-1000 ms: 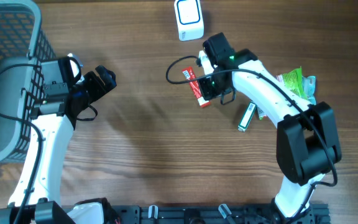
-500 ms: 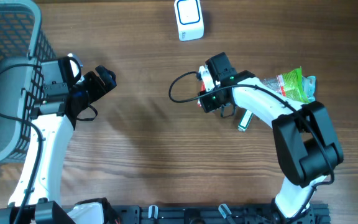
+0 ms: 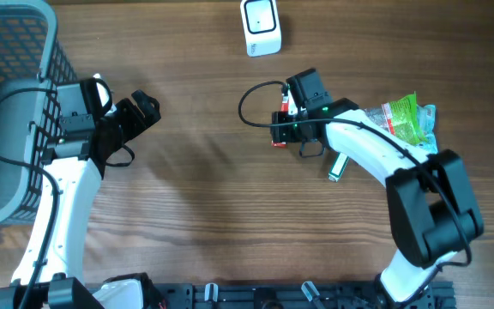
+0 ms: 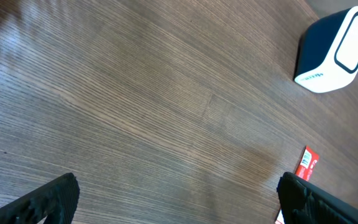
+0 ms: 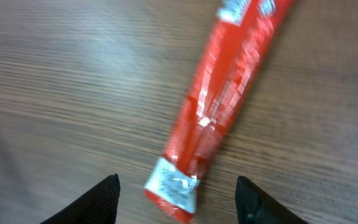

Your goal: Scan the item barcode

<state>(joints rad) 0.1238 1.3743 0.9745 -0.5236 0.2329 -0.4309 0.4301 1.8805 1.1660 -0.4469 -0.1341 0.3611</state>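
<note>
Right wrist shows red packet [image 5: 219,109], its white print unreadably blurred.

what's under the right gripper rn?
A red stick packet, lying flat on the wooden table, sits between the open fingers of the right gripper without touching them. From overhead the gripper covers most of it; no barcode can be made out.

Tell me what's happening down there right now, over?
Left pincer open, empty. Right pincer open, fingers either side of red packet lying on table. Scanner beyond, nothing between.
</note>
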